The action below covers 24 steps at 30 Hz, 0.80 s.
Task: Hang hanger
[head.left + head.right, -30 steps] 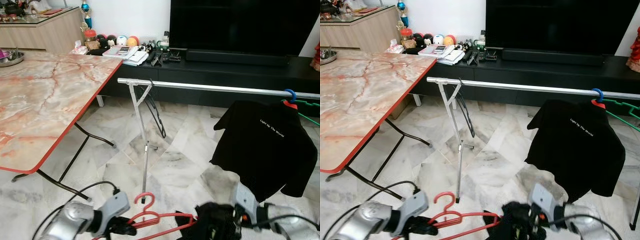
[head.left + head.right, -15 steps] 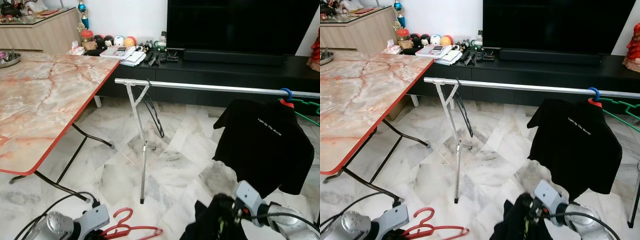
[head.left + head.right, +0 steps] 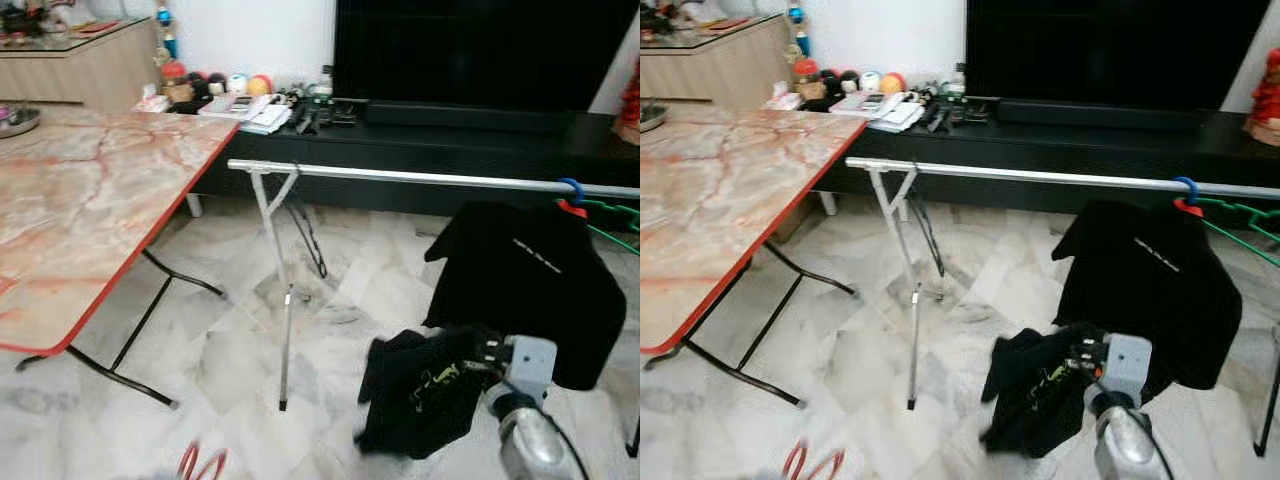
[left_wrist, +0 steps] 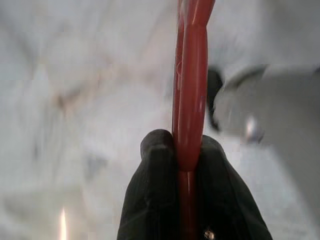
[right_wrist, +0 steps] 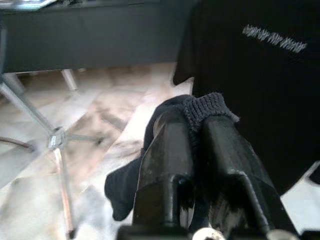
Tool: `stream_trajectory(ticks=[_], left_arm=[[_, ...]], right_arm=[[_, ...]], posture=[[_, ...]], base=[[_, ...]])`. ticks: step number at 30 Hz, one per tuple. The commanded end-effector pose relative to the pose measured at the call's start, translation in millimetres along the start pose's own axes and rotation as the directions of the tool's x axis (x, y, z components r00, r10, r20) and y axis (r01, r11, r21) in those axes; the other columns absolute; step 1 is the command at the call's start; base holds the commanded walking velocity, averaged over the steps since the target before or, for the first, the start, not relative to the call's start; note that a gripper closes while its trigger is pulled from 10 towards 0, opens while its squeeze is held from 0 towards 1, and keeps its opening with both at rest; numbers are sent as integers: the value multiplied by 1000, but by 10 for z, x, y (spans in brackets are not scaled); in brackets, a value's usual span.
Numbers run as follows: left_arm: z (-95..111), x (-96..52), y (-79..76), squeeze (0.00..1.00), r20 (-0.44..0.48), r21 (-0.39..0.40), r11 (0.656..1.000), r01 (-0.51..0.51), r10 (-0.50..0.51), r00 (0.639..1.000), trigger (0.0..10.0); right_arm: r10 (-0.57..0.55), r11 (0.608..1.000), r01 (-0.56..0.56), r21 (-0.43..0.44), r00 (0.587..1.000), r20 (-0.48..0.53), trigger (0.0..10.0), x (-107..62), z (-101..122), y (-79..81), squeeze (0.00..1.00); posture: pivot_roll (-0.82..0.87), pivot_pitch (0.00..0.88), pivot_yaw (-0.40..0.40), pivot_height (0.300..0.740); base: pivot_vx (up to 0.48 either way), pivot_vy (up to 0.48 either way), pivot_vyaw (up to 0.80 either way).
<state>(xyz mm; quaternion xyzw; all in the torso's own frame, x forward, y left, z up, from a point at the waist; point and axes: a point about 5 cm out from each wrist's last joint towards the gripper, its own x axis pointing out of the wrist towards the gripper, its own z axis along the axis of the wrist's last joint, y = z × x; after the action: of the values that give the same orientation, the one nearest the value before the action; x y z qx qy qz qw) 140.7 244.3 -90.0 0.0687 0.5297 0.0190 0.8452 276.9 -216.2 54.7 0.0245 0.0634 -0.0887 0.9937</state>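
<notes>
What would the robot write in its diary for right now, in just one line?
left end effector: shut on red hanger, low | right end effector: shut on black garment, lifted | rail: black t-shirt hanging | hanging: not yet

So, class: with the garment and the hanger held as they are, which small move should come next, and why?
Probably bring the two together: the right gripper pinches the black garment mid-air, while the left gripper clamps the red hanger low, apart from it. The rail comes later.
</notes>
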Motion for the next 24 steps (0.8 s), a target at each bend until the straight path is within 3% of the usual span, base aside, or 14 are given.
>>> stream_trajectory(ticks=[1,2,3,4,8,12,17,24], left_arm=[[-166,-26,60,0,-25,-148,985,-87,84,996,10000],[-166,-26,60,0,-25,-148,985,-87,84,996,10000],[-175,-28,66,0,-23,-189,977,-102,100,995,10000],[-173,-29,77,0,-19,-206,972,-117,116,993,10000],[-151,-27,73,0,-1,-184,976,-113,115,993,10000],[-25,-4,40,0,31,-223,970,-98,108,994,10000],[90,22,-37,0,52,-203,976,-75,87,995,10000],[146,30,-60,0,66,-227,971,-72,89,994,10000]], right_arm=[[-38,997,30,65,992,124,6471,-86,231,108,0],[-38,997,30,65,992,124,6471,-86,231,108,0],[-3,999,-4,52,991,137,8235,-137,235,170,0],[87,996,-84,-25,985,150,10000,-214,214,266,0],[52,999,-51,-12,993,108,10000,-252,153,234,0],[-8,999,17,-46,985,171,10000,-164,301,155,0],[11,999,-3,-48,987,157,10000,-169,292,208,0],[62,995,-50,-89,989,136,10000,-211,237,282,0]], posture=[[54,0,6,740],[54,0,6,740],[57,0,6,740],[67,0,2,740],[78,0,-11,740],[79,0,3,740],[79,0,2,740],[79,0,2,740]], base=[[0,0,0],[0,0,0],[0,0,0],[0,0,0],[0,0,0],[0,0,0],[0,0,0],[0,422,0]])
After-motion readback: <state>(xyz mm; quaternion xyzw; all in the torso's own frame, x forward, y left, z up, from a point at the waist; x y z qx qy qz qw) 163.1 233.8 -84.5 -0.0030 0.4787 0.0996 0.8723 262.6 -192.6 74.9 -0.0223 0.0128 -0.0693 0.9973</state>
